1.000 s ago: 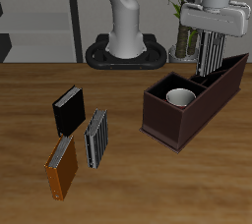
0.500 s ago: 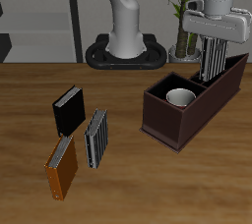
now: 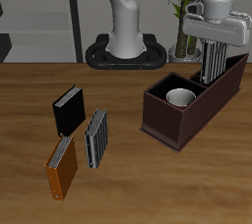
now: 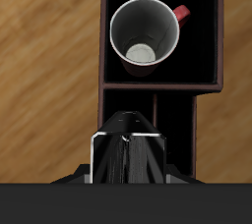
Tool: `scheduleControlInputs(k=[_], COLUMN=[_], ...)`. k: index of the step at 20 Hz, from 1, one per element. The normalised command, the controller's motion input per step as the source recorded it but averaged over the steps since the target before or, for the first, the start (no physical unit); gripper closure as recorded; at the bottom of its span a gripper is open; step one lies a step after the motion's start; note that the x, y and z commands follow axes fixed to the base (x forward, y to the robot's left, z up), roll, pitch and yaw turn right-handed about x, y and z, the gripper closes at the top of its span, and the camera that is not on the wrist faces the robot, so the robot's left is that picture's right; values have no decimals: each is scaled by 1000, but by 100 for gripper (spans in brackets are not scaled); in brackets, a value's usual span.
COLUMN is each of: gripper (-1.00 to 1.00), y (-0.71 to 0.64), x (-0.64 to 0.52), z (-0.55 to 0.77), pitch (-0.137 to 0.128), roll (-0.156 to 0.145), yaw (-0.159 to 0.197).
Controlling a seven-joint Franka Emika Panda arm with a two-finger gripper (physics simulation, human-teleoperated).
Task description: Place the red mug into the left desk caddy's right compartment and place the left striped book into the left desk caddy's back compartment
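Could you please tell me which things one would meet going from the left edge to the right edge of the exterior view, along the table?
Orange book → black book → striped book standing on the table → red mug inside the left desk caddy → the striped book held in the gripper.

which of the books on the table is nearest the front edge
The orange book. It sits closest to the table's front edge, just ahead of the striped book beside it, while the black book lies farther back.

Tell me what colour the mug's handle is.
Red; the red mug's handle shows best in the wrist view.
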Motion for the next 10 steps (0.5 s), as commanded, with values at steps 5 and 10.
scheduleControlInputs(k=[5, 10], gripper=[100, 100], y=[-6, 38], x=[5, -14], z=[-142, -9], pitch=[15, -27], roll=[1, 4], yaw=[11, 23])
